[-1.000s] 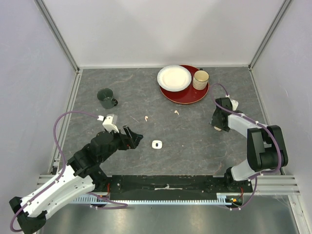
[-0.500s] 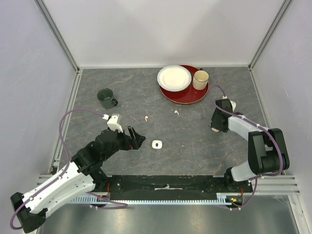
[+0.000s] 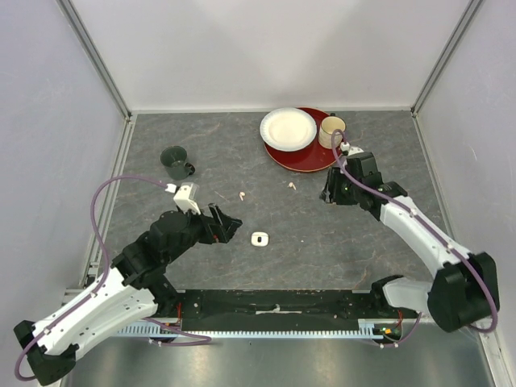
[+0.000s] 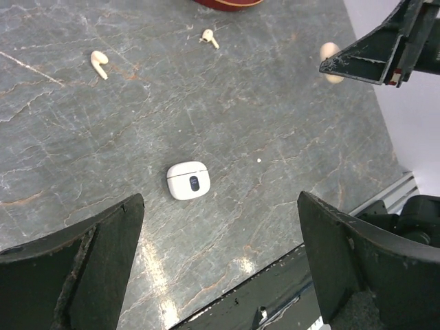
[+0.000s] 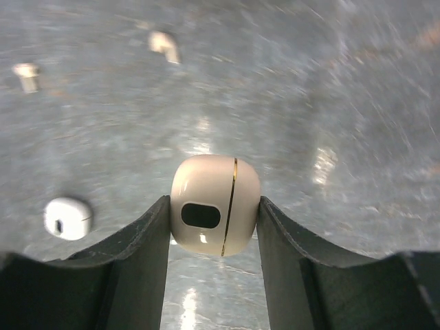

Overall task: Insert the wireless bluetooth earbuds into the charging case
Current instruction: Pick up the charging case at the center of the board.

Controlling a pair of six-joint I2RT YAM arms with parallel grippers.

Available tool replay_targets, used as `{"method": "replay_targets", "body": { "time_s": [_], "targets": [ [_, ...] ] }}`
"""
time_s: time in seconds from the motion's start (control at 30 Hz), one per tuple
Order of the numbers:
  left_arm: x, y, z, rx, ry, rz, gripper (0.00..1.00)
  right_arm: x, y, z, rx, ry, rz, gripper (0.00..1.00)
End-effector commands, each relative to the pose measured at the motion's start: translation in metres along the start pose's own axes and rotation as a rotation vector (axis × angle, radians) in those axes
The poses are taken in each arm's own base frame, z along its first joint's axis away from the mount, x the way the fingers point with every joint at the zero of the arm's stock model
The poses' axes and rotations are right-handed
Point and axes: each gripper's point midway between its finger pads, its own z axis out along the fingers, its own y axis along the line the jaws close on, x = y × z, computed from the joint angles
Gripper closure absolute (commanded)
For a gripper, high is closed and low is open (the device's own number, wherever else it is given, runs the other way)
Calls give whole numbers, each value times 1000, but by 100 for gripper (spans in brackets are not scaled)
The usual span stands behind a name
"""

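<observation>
Your left gripper (image 4: 218,203) is hanging with its jaws now spread wide, just short of the white case (image 4: 187,180) lying on the table (image 3: 363,258). Your right gripper (image 3: 333,193) is swinging in from the right side, clamping the cream case (image 5: 215,203) and heading toward the right earbud (image 3: 290,185) and left earbud (image 3: 242,195), which are lying loose, neither seated yet. Farther back, the green mug (image 3: 176,161) and red plate (image 3: 310,160) are sitting clear of that path.

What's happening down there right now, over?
Left fingers open, facing white case. Right fingers shut on cream case. Two earbuds loose on table. Red plate at back, not in way.
</observation>
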Motion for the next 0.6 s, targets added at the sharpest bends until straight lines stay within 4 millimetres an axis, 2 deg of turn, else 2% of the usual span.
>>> {"method": "replay_targets", "body": {
  "time_s": [0.0, 0.1, 0.2, 0.33, 0.37, 0.47, 0.5, 0.57],
  "targets": [
    [-23, -21, -12, 86, -67, -4, 1, -45, 61, -48, -212, -194, -213, 100],
    [-28, -27, -16, 106, -72, -20, 1, -48, 93, -74, -316, -263, -366, 100],
    [-29, -32, -17, 120, -65, -22, 1, -55, 106, -92, -346, -337, -500, 100],
    [-30, -35, -15, 111, -39, -17, 1, -50, 124, -103, -388, -382, -654, 100],
    [-30, -33, -14, 97, -39, -11, 1, -49, 124, -104, -382, -390, -678, 100],
    [-31, -3, -8, -91, -45, -57, 1, -38, 136, -110, -448, -405, -831, 100],
    [-36, -5, -10, -101, -44, -46, 1, -33, 140, -112, -466, -417, -938, 100],
    [-28, -3, -7, -122, 9, -14, 1, -31, 142, -120, -476, -451, -1016, 100]
  ]
}}
